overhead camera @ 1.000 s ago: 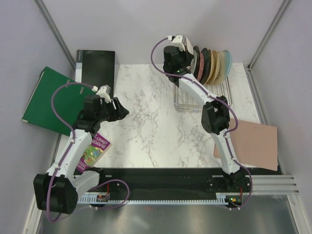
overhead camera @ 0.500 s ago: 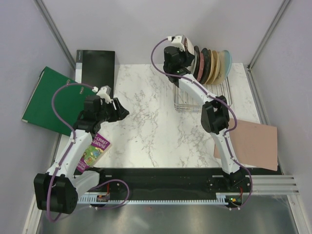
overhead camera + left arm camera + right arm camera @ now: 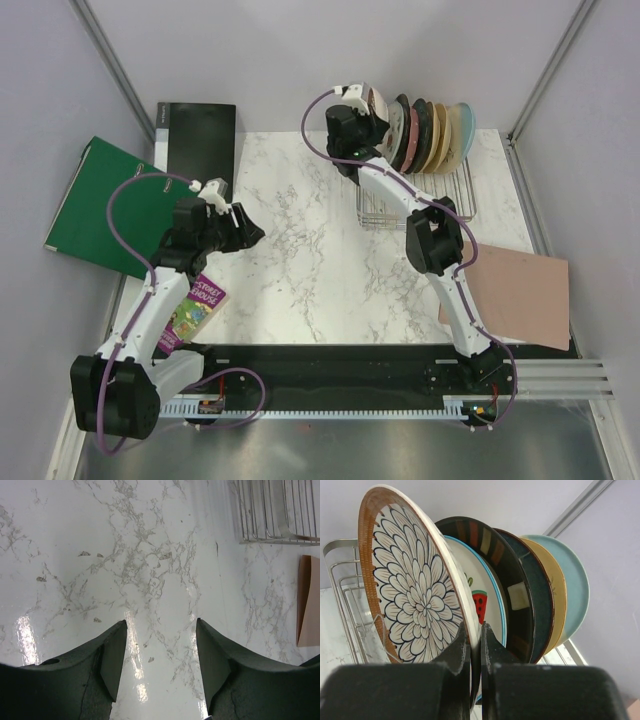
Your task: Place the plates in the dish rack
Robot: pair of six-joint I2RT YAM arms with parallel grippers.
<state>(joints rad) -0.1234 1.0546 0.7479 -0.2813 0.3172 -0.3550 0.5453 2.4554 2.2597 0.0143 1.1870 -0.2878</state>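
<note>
My right gripper (image 3: pixel 480 630) is shut on the rim of the brown plate with the white petal lattice (image 3: pixel 415 600) and holds it upright at the left end of the row in the silver wire dish rack (image 3: pixel 340 580). Behind it stand the white plate with red fruit (image 3: pixel 487 600) and the dark plate with the patterned rim (image 3: pixel 515 585). In the top view the right gripper (image 3: pixel 362 108) is at the rack's (image 3: pixel 415 205) far left, and a pink plate edge (image 3: pixel 412 135) shows in the row. My left gripper (image 3: pixel 160 630) is open and empty over bare marble (image 3: pixel 250 228).
Plain dark (image 3: pixel 540 600), cream (image 3: pixel 557 595) and teal (image 3: pixel 575 580) plates fill the row's right end. A pinkish-tan board (image 3: pixel 520 295) lies right of the rack. A green folder (image 3: pixel 100 205), a black binder (image 3: pixel 195 135) and a children's book (image 3: pixel 195 305) lie at the left.
My right gripper has shifted a little to the left with the brown petal plate, which now stands slightly apart from the row. The left arm has hardly moved.
</note>
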